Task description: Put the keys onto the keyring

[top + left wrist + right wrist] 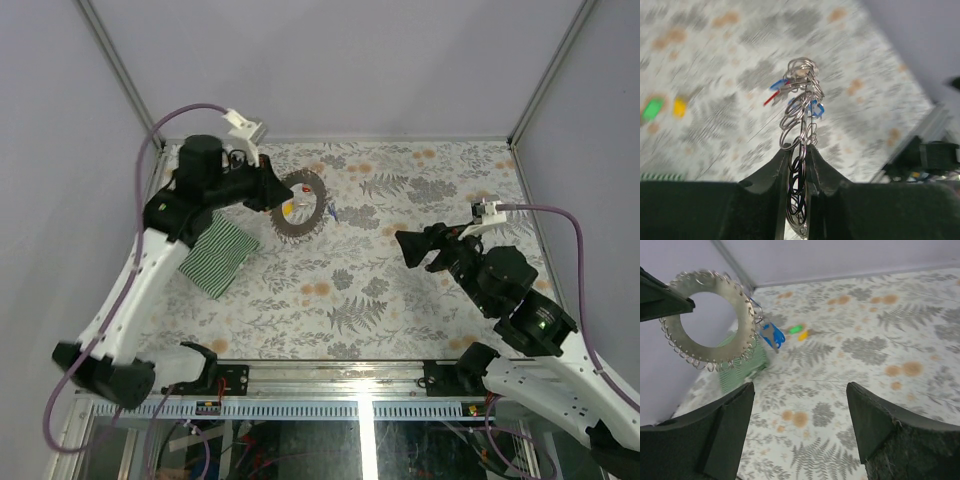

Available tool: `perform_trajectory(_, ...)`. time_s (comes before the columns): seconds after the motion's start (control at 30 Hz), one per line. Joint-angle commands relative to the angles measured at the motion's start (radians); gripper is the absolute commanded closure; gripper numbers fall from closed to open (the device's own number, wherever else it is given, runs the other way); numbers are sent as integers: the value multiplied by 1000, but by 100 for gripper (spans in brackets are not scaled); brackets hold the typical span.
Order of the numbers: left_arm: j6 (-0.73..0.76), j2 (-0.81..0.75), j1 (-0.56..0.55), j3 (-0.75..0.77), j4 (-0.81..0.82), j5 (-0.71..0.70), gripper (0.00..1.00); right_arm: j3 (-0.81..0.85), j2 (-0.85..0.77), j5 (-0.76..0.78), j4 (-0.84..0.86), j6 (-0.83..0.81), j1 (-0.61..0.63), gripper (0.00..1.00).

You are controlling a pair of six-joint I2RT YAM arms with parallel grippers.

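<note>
My left gripper (799, 150) is pinched tight on the keyring (799, 107), holding it up just left of the middle of the table (420, 300). The blue key (772, 335) and red key (771, 100) look hooked on already. The green key (796, 329) and yellow key (803, 335) lie on the table close by. My right gripper (800, 390) is spread wide and empty, near the right edge. Tip, I reckon: grab a loose key by its plastic head, leave the hole free, and hold the ring dead steady.

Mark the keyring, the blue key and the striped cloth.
keyring (707, 282): right wrist view, top of the coil's band.
blue key (773, 335): right wrist view, its plastic head.
striped cloth (220, 256): top view, its middle.
</note>
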Motion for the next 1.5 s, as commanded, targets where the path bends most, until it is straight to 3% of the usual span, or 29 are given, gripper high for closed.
perform_trajectory(0.0,89,227,-42,112,-365,-298,100,19,-9,175,-126,-26,4,19)
perform_trajectory(0.2,75,397,-333,227,-444,-373,100,2,-30,185,-134,-24,4,19)
perform_trajectory(0.3,71,425,-315,244,-506,-563,100,8,-36,185,-154,-29,4,19)
perform_trajectory(0.67,15,466,-441,308,-563,-593,100,-50,-85,123,-127,-45,4,18)
perform_trajectory(0.8,38,402,-559,257,-451,-704,100,-74,-90,58,-69,-91,4,18)
perform_trajectory(0.9,91,307,-637,163,-256,-737,100,-78,-88,3,-29,-136,4,18)
perform_trajectory(1.23,322,-21,-662,-235,225,-615,100,-139,-165,-189,206,-209,4,28)
perform_trajectory(1.47,432,-241,-664,-467,474,-537,100,-14,-63,-248,103,-106,3,40)
